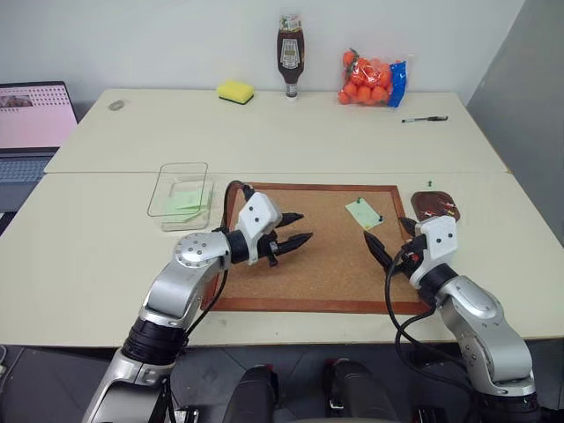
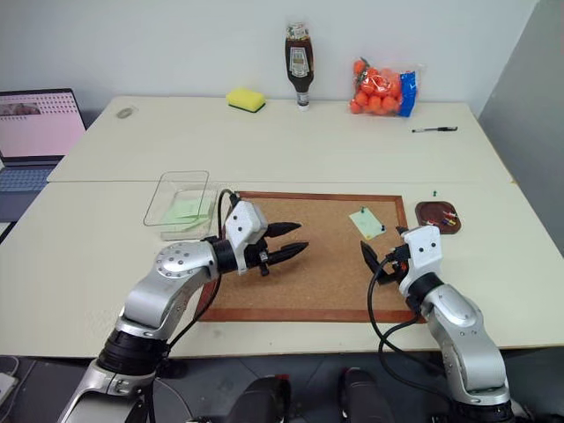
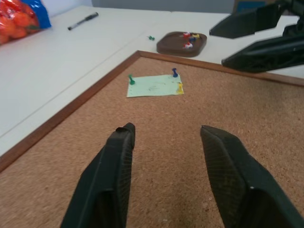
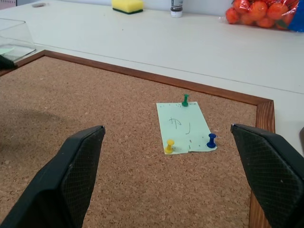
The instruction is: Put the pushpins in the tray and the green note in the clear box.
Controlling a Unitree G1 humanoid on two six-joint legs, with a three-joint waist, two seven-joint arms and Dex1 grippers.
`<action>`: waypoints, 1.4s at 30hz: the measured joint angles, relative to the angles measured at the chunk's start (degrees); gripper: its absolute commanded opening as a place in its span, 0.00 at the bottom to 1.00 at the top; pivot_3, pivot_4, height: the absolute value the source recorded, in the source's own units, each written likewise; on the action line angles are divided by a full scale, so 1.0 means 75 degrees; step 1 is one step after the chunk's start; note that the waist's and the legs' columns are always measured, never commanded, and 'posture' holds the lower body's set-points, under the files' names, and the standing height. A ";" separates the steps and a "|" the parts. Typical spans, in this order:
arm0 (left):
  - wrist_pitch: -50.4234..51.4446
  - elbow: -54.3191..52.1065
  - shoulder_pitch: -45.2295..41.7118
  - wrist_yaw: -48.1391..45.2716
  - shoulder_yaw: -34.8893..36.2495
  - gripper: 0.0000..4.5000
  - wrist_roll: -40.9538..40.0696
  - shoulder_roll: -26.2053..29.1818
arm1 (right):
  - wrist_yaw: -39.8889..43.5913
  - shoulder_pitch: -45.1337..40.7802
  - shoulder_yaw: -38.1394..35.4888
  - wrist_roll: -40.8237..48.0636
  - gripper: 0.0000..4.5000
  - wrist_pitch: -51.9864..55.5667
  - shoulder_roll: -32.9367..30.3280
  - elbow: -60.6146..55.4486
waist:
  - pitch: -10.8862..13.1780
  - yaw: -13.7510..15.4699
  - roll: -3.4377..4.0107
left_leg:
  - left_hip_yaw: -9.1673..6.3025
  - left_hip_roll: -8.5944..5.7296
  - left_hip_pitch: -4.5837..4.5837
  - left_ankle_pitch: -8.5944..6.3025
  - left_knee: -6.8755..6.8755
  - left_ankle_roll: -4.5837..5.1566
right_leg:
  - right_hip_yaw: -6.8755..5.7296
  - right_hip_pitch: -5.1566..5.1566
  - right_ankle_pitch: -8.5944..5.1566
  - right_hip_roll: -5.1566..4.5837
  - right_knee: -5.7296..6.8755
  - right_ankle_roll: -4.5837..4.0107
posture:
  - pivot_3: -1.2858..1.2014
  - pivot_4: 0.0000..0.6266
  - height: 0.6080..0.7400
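pen scribbles, unreadable, mark the green note (image 4: 184,126), pale and rectangular, pinned on the corkboard (image 1: 326,264) by a green pushpin (image 4: 185,99), a yellow pin (image 4: 169,146) and a blue pin (image 4: 211,140). another green pushpin (image 1: 429,184) lies on the desk (image 1: 308,132) beside the tray (image 1: 434,206). another pale green sheet lies inside the clear box (image 1: 181,189). left gripper (image 1: 295,228) fingers apart over the cork; right gripper (image 1: 390,236) fingers wide apart, both holding nothing.
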 measured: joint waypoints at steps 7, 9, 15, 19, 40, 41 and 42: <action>-0.0523 0.0848 -0.0134 -0.0158 -0.0265 0.03 0.0367 -0.0173 | 0.0049 -0.0535 -0.0014 0.0317 1.00 0.0887 -0.0226 -0.0046 | 0.0000 0.0004 0.0000 | 0.0001 -0.0002 0.0001 0.0000 0.0003 0.0000 | 0.0001 0.0001 0.0003 0.0000 0.0002 0.0004 | 0.52 0.24 1.00; -0.0582 0.1051 -0.0133 -0.0223 -0.0303 0.01 0.0389 -0.0213 | 0.0054 -0.0784 -0.0016 0.0411 1.00 0.1081 -0.0288 -0.0043 | 0.0000 0.0006 0.0000 | -0.0001 -0.0002 -0.0001 0.0000 0.0002 0.0000 | -0.0001 0.0001 0.0003 0.0001 0.0001 0.0004 | 0.52 0.24 1.00; -0.0680 0.1445 -0.0119 -0.0437 -0.0431 0.01 0.0500 -0.0338 | 0.0087 -0.1859 0.0037 0.0361 1.00 0.1290 -0.0388 0.0692 | 0.0000 0.0003 0.0000 | 0.0004 -0.0004 -0.0001 0.0000 0.0004 0.0001 | 0.0001 0.0000 0.0004 0.0001 0.0001 0.0006 | 0.52 0.24 1.00; -0.0848 0.1796 -0.0115 -0.0428 -0.0519 0.01 0.0676 -0.0428 | 0.0104 -0.2534 0.0260 0.0182 1.00 0.1276 -0.0383 0.1569 | 0.0000 -0.0001 0.0000 | 0.0006 -0.0004 0.0001 0.0000 0.0003 0.0001 | 0.0004 -0.0001 0.0005 0.0001 0.0004 0.0006 | 0.52 0.24 1.00; -0.0819 0.1599 0.0026 -0.0483 -0.0512 0.00 0.0791 -0.0476 | 0.0330 -0.4790 0.0754 -0.0973 0.71 -0.0502 0.0184 0.6430 | -0.0001 -0.0015 0.0002 | 0.0024 -0.0001 0.0007 0.0000 0.0002 0.0004 | 0.0023 -0.0001 0.0007 0.0001 0.0010 0.0006 | 0.52 0.24 1.00; -0.0808 0.1587 0.0030 -0.0482 -0.0512 0.00 0.0792 -0.0476 | 0.0331 -0.4807 0.0752 -0.0979 0.65 -0.0523 0.0202 0.6481 | -0.0002 -0.0015 0.0003 | 0.0025 -0.0001 0.0008 0.0000 0.0002 0.0004 | 0.0024 -0.0001 0.0007 0.0001 0.0010 0.0005 | 0.52 0.24 1.00; -0.0798 0.1567 0.0043 -0.0482 -0.0512 0.00 0.0794 -0.0475 | 0.0332 -0.4816 0.0748 -0.0981 0.61 -0.0547 0.0221 0.6512 | -0.0002 -0.0015 0.0003 | 0.0025 -0.0001 0.0008 0.0000 0.0002 0.0004 | 0.0024 -0.0001 0.0007 0.0001 0.0010 0.0005 | 0.52 0.24 1.00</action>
